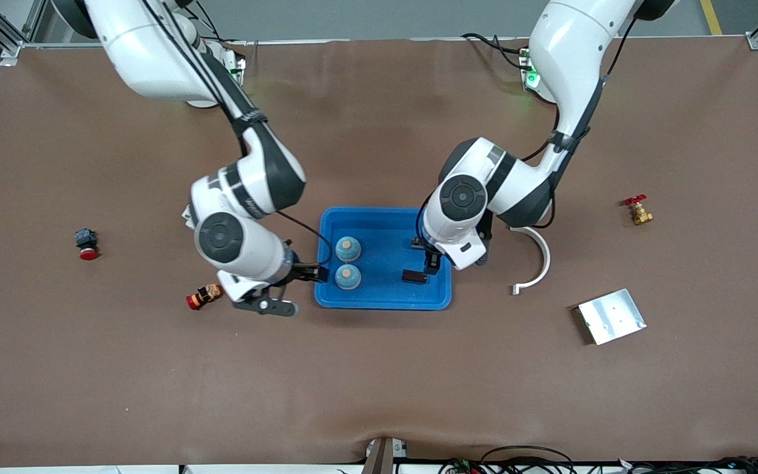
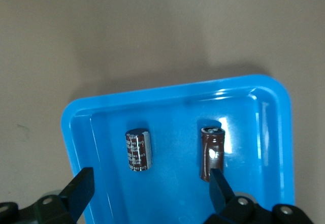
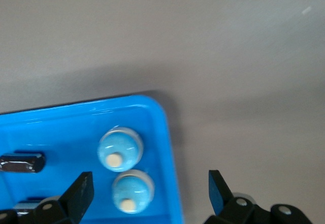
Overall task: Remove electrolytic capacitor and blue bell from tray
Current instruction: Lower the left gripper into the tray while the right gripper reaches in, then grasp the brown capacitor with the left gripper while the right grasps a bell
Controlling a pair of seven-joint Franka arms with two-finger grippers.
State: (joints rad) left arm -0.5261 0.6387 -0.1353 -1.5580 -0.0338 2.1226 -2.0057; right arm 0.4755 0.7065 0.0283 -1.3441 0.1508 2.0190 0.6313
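A shiny blue plastic tray [image 1: 383, 299] sits in the middle of the brown table [image 1: 379, 382]. Two round light-blue bells [image 1: 347, 248] with tan tops stand in the tray, at the right arm's end. Two small dark capacitors [image 1: 414, 276] lie in the tray at the left arm's end.

The right claw [image 1: 316, 272] is at the tray's rim, just beside the nearer bell. The left claw [image 1: 431, 264] hangs over the tray, between the two capacitors.

A red and black button [image 1: 87, 243] and a little red and orange part [image 1: 202, 296] lie toward the right arm's end. A curved white strip [image 1: 537, 262], a flat silver metal plate [image 1: 610, 316] and a brass valve with a red handle [image 1: 638, 210] lie toward the left arm's end.
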